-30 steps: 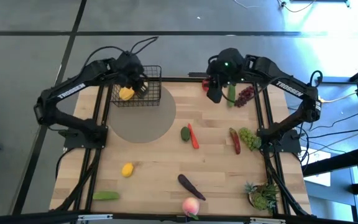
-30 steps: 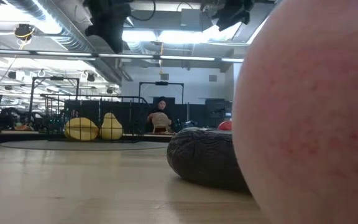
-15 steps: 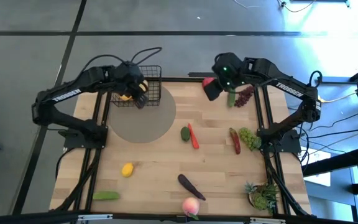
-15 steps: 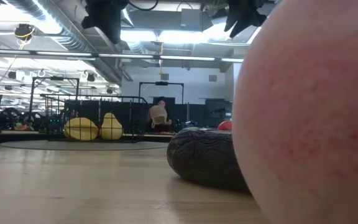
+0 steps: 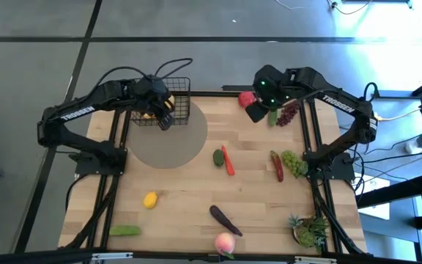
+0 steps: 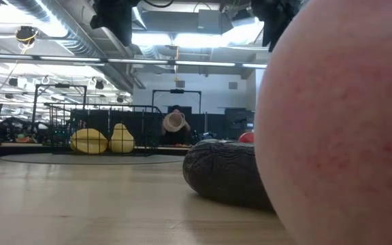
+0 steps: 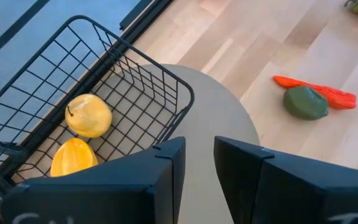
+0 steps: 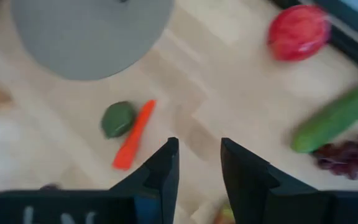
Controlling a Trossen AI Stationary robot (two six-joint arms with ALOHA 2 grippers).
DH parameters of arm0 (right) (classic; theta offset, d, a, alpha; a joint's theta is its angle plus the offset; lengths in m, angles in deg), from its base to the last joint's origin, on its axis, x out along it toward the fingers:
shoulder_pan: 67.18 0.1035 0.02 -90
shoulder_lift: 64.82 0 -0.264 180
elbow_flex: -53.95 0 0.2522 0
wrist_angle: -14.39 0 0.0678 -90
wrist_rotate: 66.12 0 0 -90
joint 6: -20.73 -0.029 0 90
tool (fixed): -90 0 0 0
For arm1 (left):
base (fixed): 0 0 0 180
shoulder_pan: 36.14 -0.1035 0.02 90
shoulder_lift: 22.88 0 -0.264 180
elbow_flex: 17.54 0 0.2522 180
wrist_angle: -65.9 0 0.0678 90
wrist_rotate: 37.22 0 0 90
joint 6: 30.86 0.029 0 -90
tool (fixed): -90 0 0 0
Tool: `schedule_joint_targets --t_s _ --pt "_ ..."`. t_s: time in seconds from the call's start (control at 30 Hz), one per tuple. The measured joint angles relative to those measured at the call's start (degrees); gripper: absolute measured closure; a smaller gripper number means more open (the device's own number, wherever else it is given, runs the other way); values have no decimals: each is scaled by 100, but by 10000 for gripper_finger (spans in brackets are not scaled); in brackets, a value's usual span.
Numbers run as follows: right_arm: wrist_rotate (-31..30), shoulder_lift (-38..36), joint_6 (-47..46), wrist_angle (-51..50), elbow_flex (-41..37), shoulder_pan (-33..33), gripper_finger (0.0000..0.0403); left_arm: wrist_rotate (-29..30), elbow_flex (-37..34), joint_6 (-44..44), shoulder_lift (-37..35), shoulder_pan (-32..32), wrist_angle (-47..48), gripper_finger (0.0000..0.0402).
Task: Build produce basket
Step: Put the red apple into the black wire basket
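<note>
With the basket (image 5: 161, 103) at eleven o'clock holding two yellow fruits and both grippers empty, fingers narrowly parted, swing your right gripper (image 5: 256, 111) toward the red apple (image 5: 246, 97) at one o'clock, opening wider before descending.

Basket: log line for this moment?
basket: two yellow fruits inside | left gripper: empty, over basket | right gripper: empty, near apple

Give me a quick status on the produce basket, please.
Left gripper empty, narrow gap, over the basket. Right gripper empty, above bare table beside the red apple. Two yellow fruits in the basket. Nothing in the way.
</note>
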Motion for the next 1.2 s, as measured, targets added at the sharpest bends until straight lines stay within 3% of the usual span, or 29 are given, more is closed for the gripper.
schedule_joint_targets --t_s 0.37,0.57,0.73,0.9,1.1,1.2 --pt "-33 303 468 -37 0 -298 292 2 0 5 0 -4 -2 327" --pt "1309 443 976 -36 0 -300 299 2 0 5 1 -4 -3 327" --pt "1436 463 1101 127 0 -221 310 2 0 5 2 -4 -2 327" --pt "1692 467 1476 104 0 -160 290 1 0 5 2 -4 -2 327" --pt "1599 467 2068 122 0 78 239 0 0 3 2 -4 9 327" --pt "950 467 1620 148 0 131 217 0 0 3 2 -4 11 327"
